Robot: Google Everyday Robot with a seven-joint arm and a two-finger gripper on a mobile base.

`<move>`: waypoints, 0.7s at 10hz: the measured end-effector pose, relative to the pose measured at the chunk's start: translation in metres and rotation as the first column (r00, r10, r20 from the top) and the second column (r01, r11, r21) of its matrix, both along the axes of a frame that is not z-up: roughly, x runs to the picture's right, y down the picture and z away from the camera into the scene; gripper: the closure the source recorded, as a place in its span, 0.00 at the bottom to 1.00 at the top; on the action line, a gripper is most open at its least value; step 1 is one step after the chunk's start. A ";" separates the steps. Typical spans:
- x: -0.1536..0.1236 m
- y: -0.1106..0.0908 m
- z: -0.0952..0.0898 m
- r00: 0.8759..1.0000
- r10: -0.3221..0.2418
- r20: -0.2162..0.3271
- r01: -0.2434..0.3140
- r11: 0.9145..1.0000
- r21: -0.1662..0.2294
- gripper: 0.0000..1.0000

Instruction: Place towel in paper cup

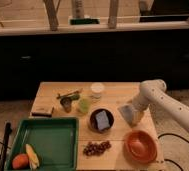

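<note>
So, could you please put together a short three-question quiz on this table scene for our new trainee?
1. True or false: the towel lies in the paper cup.
2. Where is the gripper? A) over the green tray B) at the towel, right of the black bowl C) inside the orange bowl
3. Which fruit lies in front of the black bowl?
Key: 1 false, towel and paper cup are apart; 2 B; 3 grapes.

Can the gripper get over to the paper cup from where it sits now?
Probably yes. The gripper hangs over the right side of the table, and the paper cup stands apart at the back. The wood between them looks bare; the black bowl sits nearer the front, off that line.
</note>
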State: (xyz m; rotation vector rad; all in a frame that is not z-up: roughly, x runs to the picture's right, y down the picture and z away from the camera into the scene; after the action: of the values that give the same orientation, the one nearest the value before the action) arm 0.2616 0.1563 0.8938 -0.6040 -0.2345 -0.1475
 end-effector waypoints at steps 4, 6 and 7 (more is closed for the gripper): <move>-0.007 0.003 0.005 1.000 -0.010 0.027 0.011 1.000 -0.015 0.77; -0.006 0.003 0.005 0.999 -0.015 0.032 0.016 1.000 -0.020 0.96; -0.006 0.003 0.005 0.999 -0.017 0.033 0.018 1.000 -0.020 1.00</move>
State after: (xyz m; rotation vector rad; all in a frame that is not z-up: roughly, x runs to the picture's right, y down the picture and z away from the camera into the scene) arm 0.2561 0.1592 0.8990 -0.6239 -0.2627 -0.1721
